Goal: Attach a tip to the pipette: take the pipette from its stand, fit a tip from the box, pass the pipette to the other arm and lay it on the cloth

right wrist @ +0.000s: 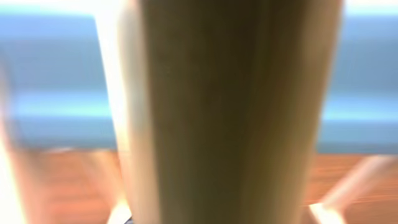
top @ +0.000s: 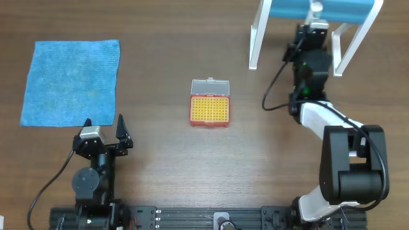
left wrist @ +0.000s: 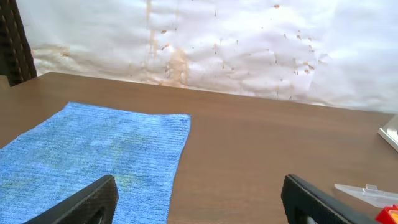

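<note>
The blue cloth (top: 70, 83) lies flat at the far left of the table and also spreads out in the left wrist view (left wrist: 93, 155). A red tip box (top: 209, 110) of yellow tips sits mid-table, its clear lid (top: 210, 87) folded back. My left gripper (top: 103, 124) rests open near the cloth's near right corner, nothing between its fingers (left wrist: 93, 199). At the back right, my right gripper (top: 312, 32) is up against the blue-and-white stand (top: 291, 7), where the pipette's white top (top: 315, 9) shows. The pale pipette body (right wrist: 230, 112) stands very close to the right wrist camera, blurred.
The stand's white legs (top: 255, 38) reach down onto the table on both sides of my right gripper. A corner of the tip box (left wrist: 388, 214) and its lid (left wrist: 364, 191) show in the left wrist view. A pale wall (left wrist: 249, 43) rises beyond the far table edge.
</note>
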